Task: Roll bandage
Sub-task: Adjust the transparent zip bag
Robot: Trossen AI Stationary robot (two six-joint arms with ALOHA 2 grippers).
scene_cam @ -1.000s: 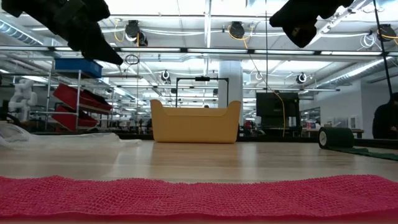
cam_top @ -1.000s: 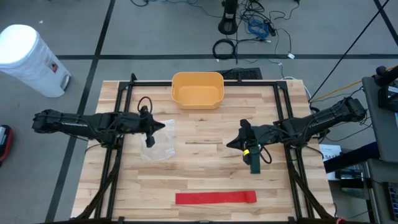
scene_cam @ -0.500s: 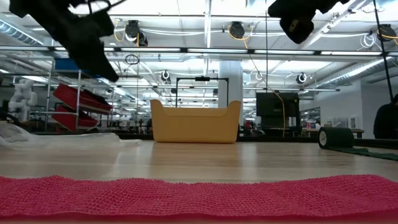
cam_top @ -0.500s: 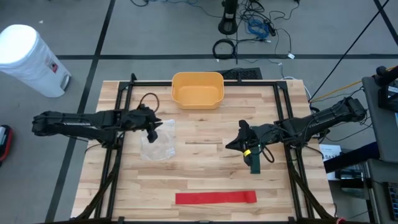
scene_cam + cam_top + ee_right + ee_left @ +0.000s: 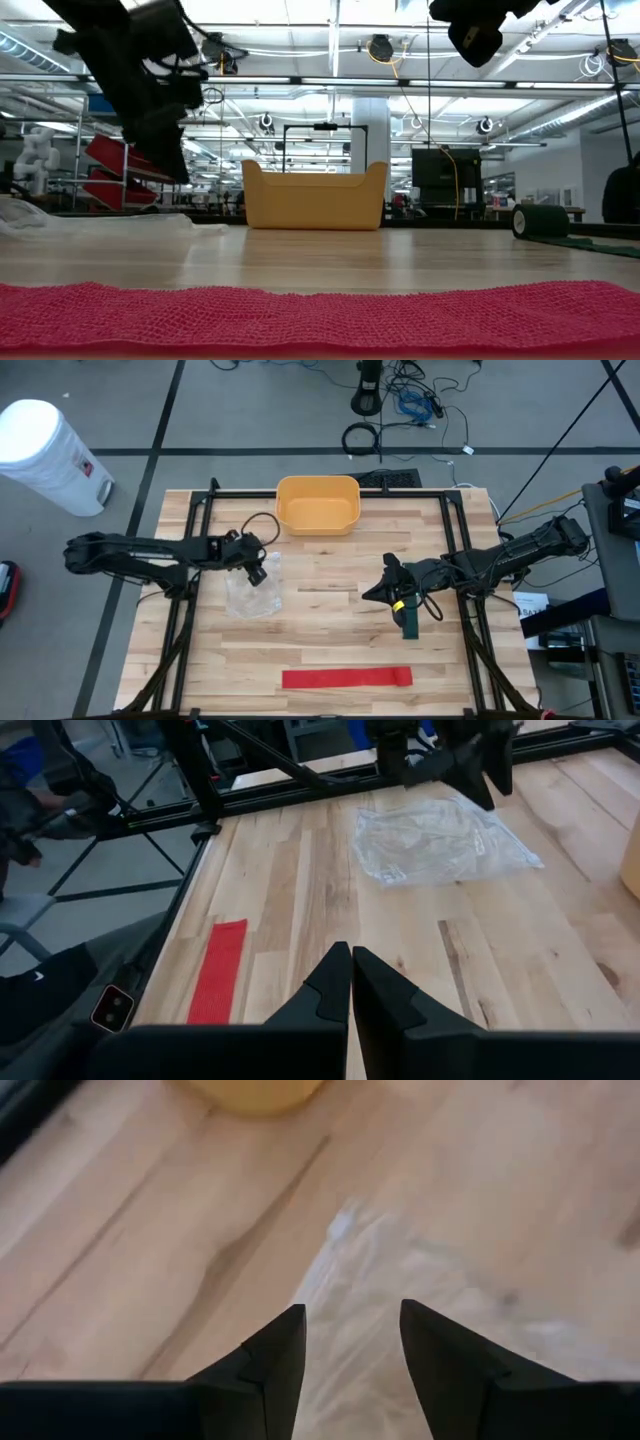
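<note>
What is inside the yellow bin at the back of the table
From above, the yellow bin shows only its bare yellow floor. Nothing lies in it, and no part of its inside is covered.

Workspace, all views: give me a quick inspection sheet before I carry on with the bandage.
Surface: wooden table, inside a black frame.
Job's things: red bandage flat and unrolled near the front edge; dark green roll beside the right arm.
Clutter: clear plastic bag; yellow bin at the back edge.
Grippers: left hand open above the bag, holding nothing; right hand shut, empty, raised above the table.
Cables: coils on the floor behind the table.
Surroundings: white bucket on the floor.
</note>
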